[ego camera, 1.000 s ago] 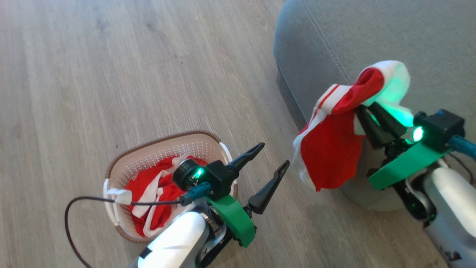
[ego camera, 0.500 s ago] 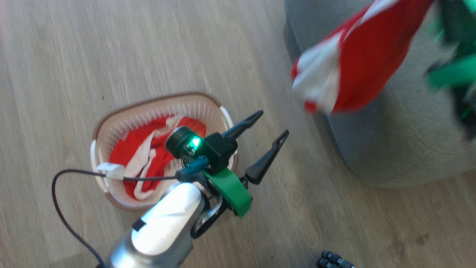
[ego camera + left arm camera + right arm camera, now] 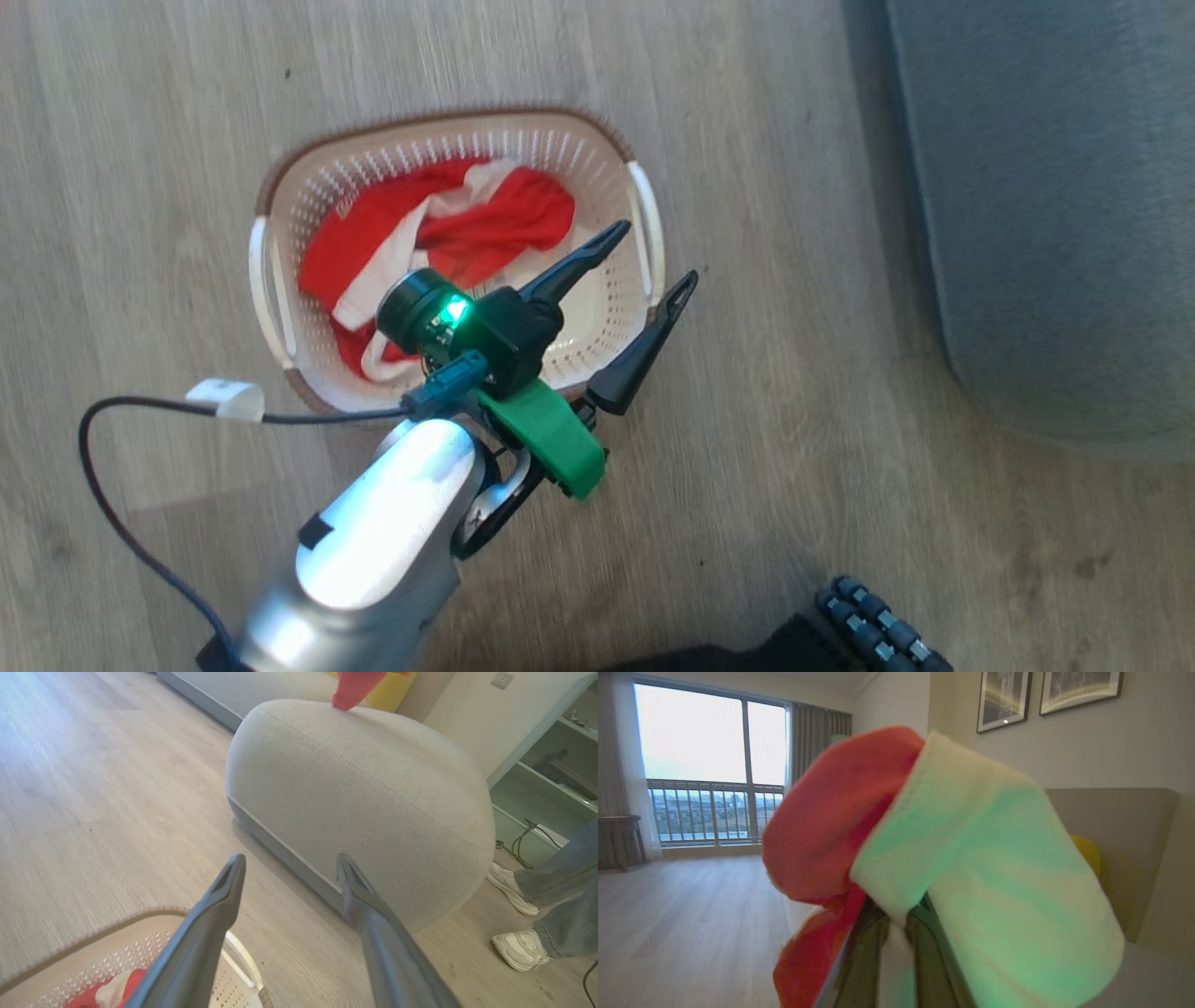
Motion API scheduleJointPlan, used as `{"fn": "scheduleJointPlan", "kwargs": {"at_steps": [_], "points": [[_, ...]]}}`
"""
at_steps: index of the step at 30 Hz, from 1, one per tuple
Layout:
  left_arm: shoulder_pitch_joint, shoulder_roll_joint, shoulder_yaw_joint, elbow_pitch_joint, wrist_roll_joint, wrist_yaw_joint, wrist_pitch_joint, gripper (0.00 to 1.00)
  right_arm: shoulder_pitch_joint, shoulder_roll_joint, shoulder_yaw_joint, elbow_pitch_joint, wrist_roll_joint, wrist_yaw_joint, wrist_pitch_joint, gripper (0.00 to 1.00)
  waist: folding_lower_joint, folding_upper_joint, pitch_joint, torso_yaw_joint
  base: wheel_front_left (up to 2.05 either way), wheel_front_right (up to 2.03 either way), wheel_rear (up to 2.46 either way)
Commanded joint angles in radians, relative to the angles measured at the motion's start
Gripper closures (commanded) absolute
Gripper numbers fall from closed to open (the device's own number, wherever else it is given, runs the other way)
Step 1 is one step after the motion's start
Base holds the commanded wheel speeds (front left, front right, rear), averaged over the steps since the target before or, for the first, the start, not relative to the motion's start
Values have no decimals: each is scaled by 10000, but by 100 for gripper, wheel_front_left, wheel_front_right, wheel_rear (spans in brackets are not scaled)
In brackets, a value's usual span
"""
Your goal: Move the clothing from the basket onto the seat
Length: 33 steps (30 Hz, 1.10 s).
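Note:
The cream basket (image 3: pixel 448 126) stands on the wood floor with red and white clothing (image 3: pixel 467 229) heaped in its left part. My left gripper (image 3: pixel 657 252) hovers open over the basket's right rim with nothing between its fingers. In the left wrist view the left gripper (image 3: pixel 290 857) points at the grey seat (image 3: pixel 364 788), with the basket rim (image 3: pixel 93 947) below it. A red garment tip (image 3: pixel 352 688) hangs over the seat's far top. My right gripper (image 3: pixel 896 914) is shut on a red and white garment (image 3: pixel 840 812) that drapes over its fingertips. The seat (image 3: pixel 1055 205) lies right of the basket.
A dark cable with a white tag (image 3: pixel 224 399) loops in the air left of my arm. A person's jeans and white shoes (image 3: pixel 523 947) stand beyond the seat, by a pale shelf unit (image 3: pixel 551 765). A black ribbed part (image 3: pixel 878 625) sits at the bottom edge.
The head camera has swung, so the basket now sits higher and the seat further right. The right gripper with its garment rose and left the head view. The left gripper stays open.

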Motion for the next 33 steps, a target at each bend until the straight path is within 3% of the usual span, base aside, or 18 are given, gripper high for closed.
{"fn": "scheduleJointPlan", "kwargs": {"at_steps": [1, 8, 9, 10, 11, 12, 20, 28, 33], "points": [[38, 121, 271, -481, -31, 68, -54, 0, 131, -143, -256, 101, -98, -2, -5, 100, -2, 0, 585, 94, 0, 0, 0], [75, 442, 226, -985, 81, 220, 239, 0, 1009, 1136, -1332, 1984, -610, -2, -1032, 100, -2, 0, 1707, -44, 0, 0, 0], [94, 469, 236, -1001, 74, 237, 235, 0, 1147, 1281, -1390, 2089, -688, -2, -1102, 91, -2, 0, 1691, -52, 0, 0, 0], [132, 492, 247, -1015, 59, 262, 233, 0, 1284, 1394, -1457, 2174, -759, -2, -1147, 53, -2, 0, 1661, -66, 0, 0, 0], [180, 518, 268, -1018, 34, 290, 228, 0, 1416, 1532, -1454, 2226, -827, -2, -1173, 4, -2, 0, 1595, -95, 0, 0, 0], [240, 551, 300, -1008, -6, 314, 220, 0, 1545, 1670, -1392, 2287, -898, -2, -1187, 0, -2, 0, 1489, -144, 0, 0, 0], [372, 649, 594, -813, -292, 440, 149, 0, 2897, 2262, -292, 1673, -1091, -2, -1211, 0, -2, 0, 567, -461, 0, 0, 0], [754, 670, 1048, -192, -826, 530, 24, 0, 5818, 2861, 1206, -607, -412, -2, -1213, 0, -2, 0, -837, -506, 0, 0, 0], [1239, 600, 1396, 194, -1085, 626, -74, 0, 7512, 3113, 1414, -2227, -244, -2, -1214, 0, -2, 0, -1771, -253, 0, 0, 0]]}}
